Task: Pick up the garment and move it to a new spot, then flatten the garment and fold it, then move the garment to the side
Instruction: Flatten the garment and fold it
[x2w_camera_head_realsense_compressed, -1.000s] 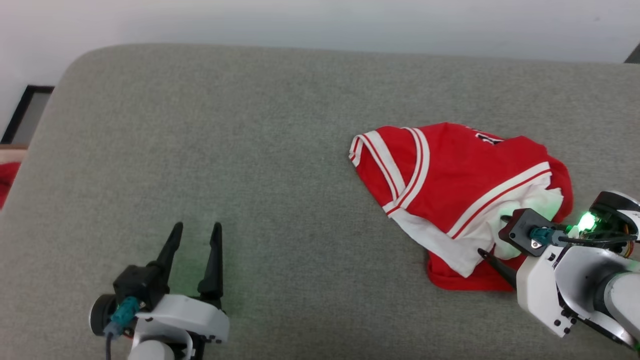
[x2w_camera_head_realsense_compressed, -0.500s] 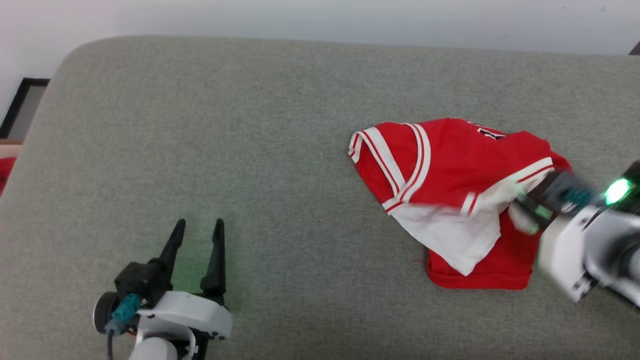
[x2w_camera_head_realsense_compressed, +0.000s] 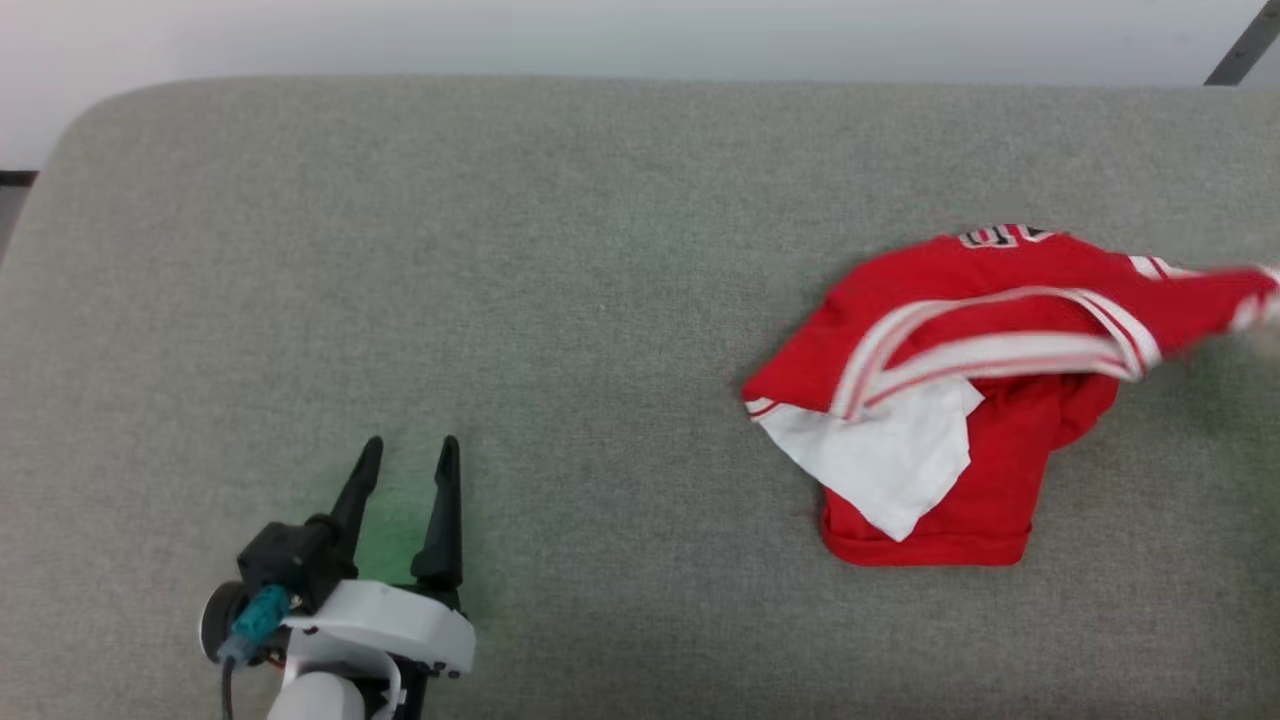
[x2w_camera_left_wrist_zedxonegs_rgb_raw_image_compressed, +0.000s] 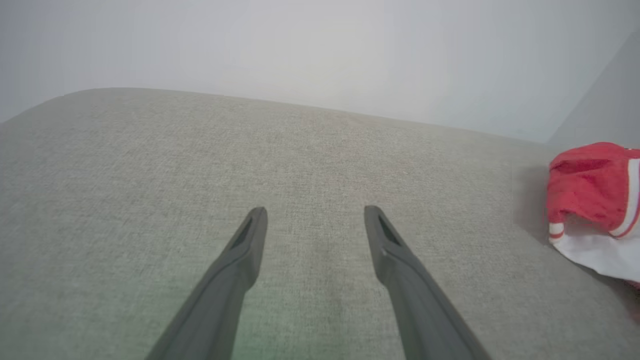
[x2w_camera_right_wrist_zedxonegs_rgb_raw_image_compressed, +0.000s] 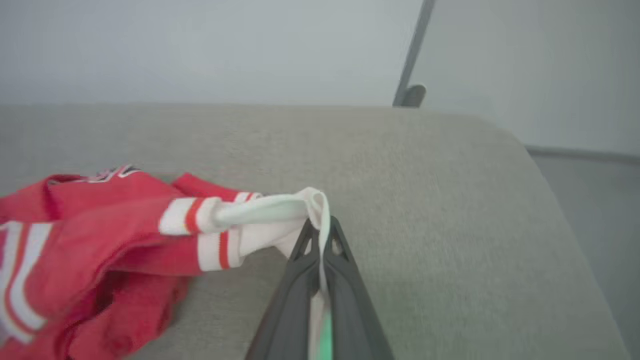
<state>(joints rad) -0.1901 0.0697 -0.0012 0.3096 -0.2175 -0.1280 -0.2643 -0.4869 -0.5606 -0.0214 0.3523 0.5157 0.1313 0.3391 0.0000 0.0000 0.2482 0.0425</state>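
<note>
The garment (x2w_camera_head_realsense_compressed: 960, 390), a crumpled red jersey with white sleeves and striped trim, lies at the right of the grey cushion, one part stretched out to the right edge of the head view. In the right wrist view my right gripper (x2w_camera_right_wrist_zedxonegs_rgb_raw_image_compressed: 320, 227) is shut on a white sleeve edge of the garment (x2w_camera_right_wrist_zedxonegs_rgb_raw_image_compressed: 100, 235), and the cloth trails left from the fingertips. Far to the garment's left, my left gripper (x2w_camera_head_realsense_compressed: 408, 455) stands open over bare cushion with nothing between its fingers. The left wrist view has that gripper (x2w_camera_left_wrist_zedxonegs_rgb_raw_image_compressed: 312, 212) open and the garment (x2w_camera_left_wrist_zedxonegs_rgb_raw_image_compressed: 595, 200) off to its right.
The grey upholstered surface (x2w_camera_head_realsense_compressed: 500, 250) has rounded corners and ends at a pale wall. A dark slanted bar (x2w_camera_head_realsense_compressed: 1240, 45) crosses the top right corner. Bare fabric spreads between the left gripper and the garment.
My right gripper shut on the garment's white edge and pulled it right, out of the head view. The garment has stretched and shifted rightwards. The head camera turned too. The left gripper has kept its place.
</note>
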